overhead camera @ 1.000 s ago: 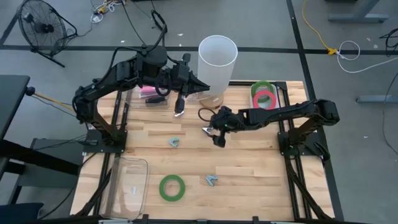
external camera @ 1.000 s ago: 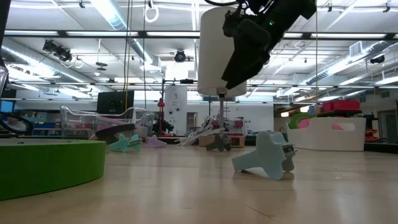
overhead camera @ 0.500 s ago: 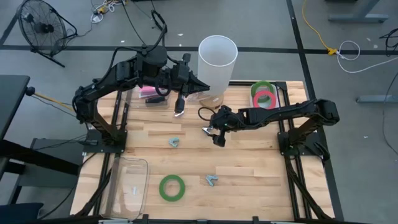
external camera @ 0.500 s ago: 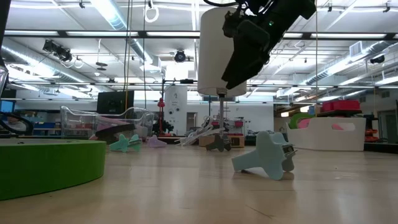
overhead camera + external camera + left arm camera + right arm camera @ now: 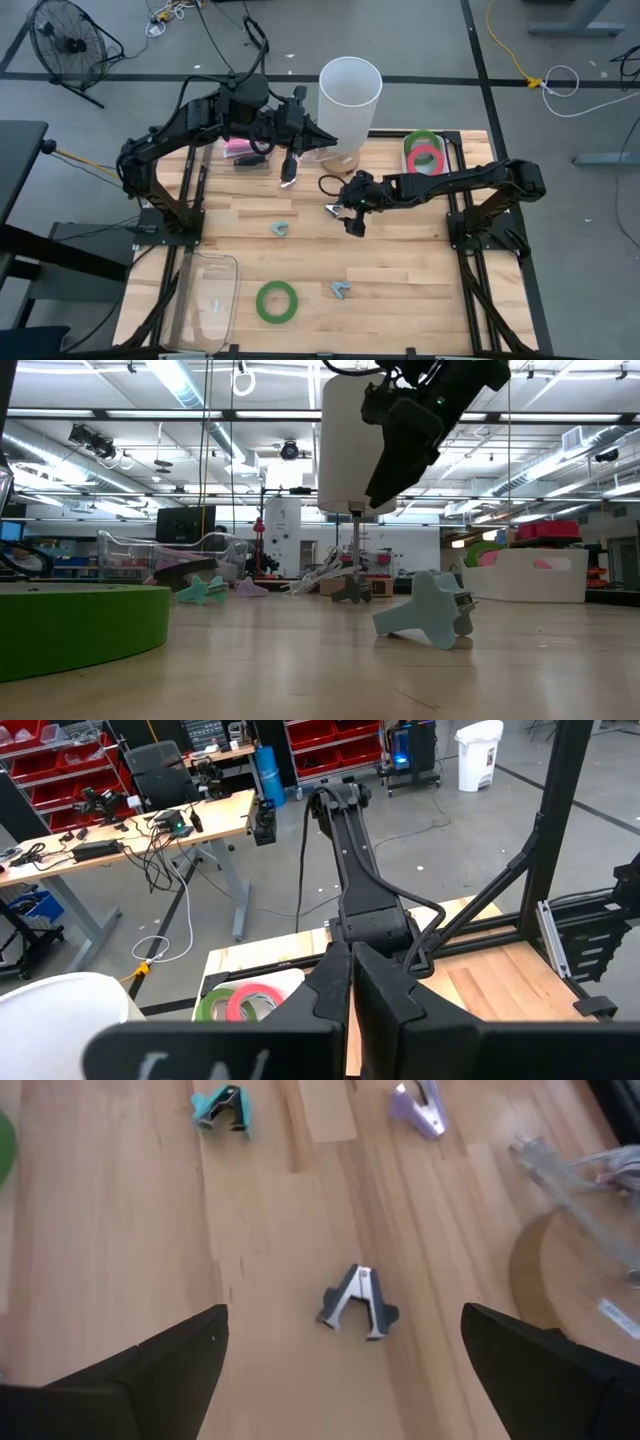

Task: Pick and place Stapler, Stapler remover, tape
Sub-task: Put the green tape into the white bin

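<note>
Stapler remover: small black-and-silver claw stapler remover (image 5: 357, 1301) flat on the light wooden table (image 5: 400, 280), centred between the fingers, not touched
Right gripper (image 5: 346, 216): hovering mid-table right above it, fingers (image 5: 165, 1370) spread wide, holding nothing
Left gripper (image 5: 287, 174): near the tall white cylinder (image 5: 349, 100), pinched shut
Tape: green tape ring (image 5: 277, 301) near the front edge

Pale wood-plank surface (image 5: 400, 270) striped with darker boards. Green tape ring (image 5: 277, 301) lying alone; second green ring (image 5: 421, 140) and red ring (image 5: 427, 158) in a white bin (image 5: 409, 160). Tall white cylinder (image 5: 349, 102). Black-and-silver staple remover (image 5: 357, 1301); teal staple remover (image 5: 222, 1107); lilac staple remover (image 5: 418, 1107). Another teal remover (image 5: 341, 290). Clear plastic tray (image 5: 207, 300). Pink item (image 5: 240, 148) in the far clear container. Dark arms, black fingers.
</note>
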Controlling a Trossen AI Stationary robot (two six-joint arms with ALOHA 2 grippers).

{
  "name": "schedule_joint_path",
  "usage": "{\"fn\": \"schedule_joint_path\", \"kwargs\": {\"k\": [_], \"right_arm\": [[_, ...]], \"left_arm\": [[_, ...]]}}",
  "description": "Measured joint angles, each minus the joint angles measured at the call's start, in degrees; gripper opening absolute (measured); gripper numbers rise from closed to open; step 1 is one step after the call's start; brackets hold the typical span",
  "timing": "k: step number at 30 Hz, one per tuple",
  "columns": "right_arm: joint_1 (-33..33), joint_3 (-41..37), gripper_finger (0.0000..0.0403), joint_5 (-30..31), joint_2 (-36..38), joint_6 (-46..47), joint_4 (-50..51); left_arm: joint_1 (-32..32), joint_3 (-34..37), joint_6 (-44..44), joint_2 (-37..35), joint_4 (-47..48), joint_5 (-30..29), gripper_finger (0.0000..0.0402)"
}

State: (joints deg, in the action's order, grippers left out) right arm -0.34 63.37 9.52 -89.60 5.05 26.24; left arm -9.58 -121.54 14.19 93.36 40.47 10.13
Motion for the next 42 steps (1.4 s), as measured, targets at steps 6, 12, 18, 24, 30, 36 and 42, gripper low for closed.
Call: {"fn": "schedule_joint_path", "kwargs": {"k": [6, 12, 18, 24, 30, 36, 42], "right_arm": [[0.0, 0.0, 0.0398, 1.4, 1.0, -1.5, 0.0], [0.0, 0.0, 0.0398, -1.3, 3.1, -1.4, 1.1], [0.1, 0.0, 0.0398, -3.1, 9.5, -1.0, 3.9], [0.0, 0.0, 0.0398, -3.0, 17.4, 0.1, 6.3], [0.0, 0.0, 0.0398, -2.9, 21.2, 0.3, 6.7], [0.0, -0.1, 0.0398, -1.4, 21.2, 0.2, 8.4], [0.0, -0.1, 0.0398, -1.4, 19.7, 0.1, 8.2]], "left_arm": [[0.0, 0.0, 0.0, 0.0, 0.0, 0.0, 0.0021], [0.0, 0.0, 0.0, 0.0, 0.0, 0.0, 0.0021], [0.0, 0.0, 0.0, 0.0, -0.3, 0.0, 0.0021], [0.1, 0.0, 0.0, 0.0, -1.1, 0.0, 0.0021], [0.4, 0.0, -2.5, 0.0, -2.8, 0.0, 0.0021], [1.2, 0.0, -6.5, 0.0, -3.5, 0.0, 0.0021], [1.6, 0.0, -6.0, 0.0, -0.9, 0.4, 0.0021]]}}
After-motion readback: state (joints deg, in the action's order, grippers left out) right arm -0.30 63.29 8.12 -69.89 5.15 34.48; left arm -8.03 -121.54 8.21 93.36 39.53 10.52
